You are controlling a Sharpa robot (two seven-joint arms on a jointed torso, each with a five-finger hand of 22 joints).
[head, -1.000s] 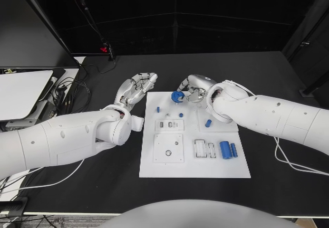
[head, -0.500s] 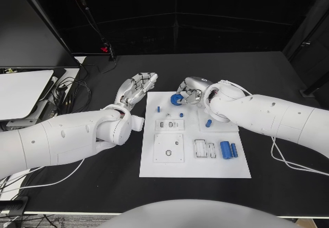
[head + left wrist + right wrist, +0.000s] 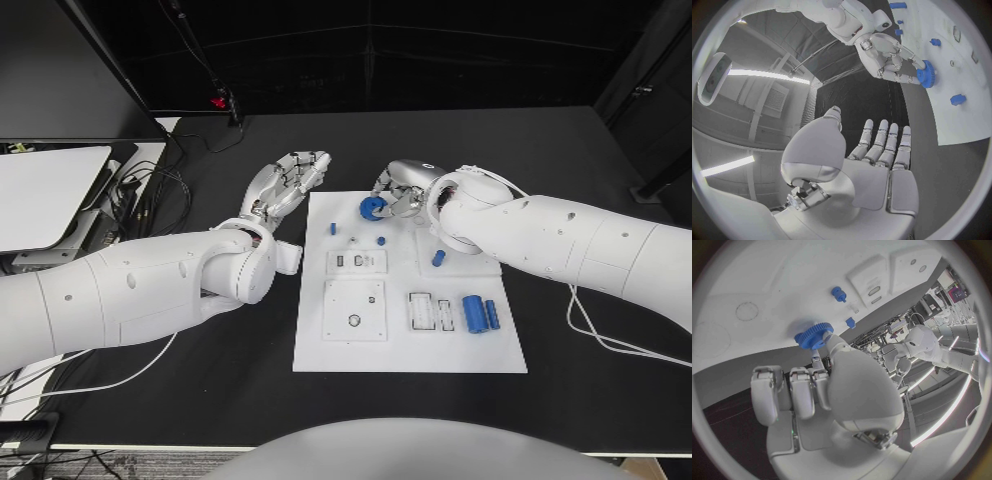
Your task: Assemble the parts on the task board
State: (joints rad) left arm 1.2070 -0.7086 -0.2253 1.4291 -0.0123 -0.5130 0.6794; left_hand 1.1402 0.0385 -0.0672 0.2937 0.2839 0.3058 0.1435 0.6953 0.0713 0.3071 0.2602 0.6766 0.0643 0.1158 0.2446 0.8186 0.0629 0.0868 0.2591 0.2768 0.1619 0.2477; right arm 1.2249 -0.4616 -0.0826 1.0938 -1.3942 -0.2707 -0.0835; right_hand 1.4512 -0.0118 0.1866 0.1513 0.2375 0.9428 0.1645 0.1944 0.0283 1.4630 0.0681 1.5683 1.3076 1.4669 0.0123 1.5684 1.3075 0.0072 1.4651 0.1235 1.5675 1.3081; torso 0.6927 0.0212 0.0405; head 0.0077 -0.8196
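Observation:
The white task board (image 3: 411, 350) lies in the middle of the black table. My right hand (image 3: 408, 188) is over the board's far edge and pinches a blue gear (image 3: 374, 207) (image 3: 814, 335) (image 3: 926, 74) in its fingertips, just above the white surface. My left hand (image 3: 289, 182) (image 3: 873, 160) hovers over the bare table beside the board's far left corner, fingers straight and apart, holding nothing. On the board lie small blue pegs (image 3: 333, 230) (image 3: 381, 241), a blue piece (image 3: 438, 259) and two blue cylinders (image 3: 475, 315) near the right side.
White blocks with recesses (image 3: 355, 311) (image 3: 359, 263) sit on the board's left half, and a slotted holder (image 3: 430, 313) is beside the cylinders. A white tabletop (image 3: 43, 195) and cables (image 3: 144, 190) lie at the far left. Another cable (image 3: 591, 335) trails at the right.
My right hand with the blue gear has shifted slightly lower toward the board surface. The left hand has stayed in place.

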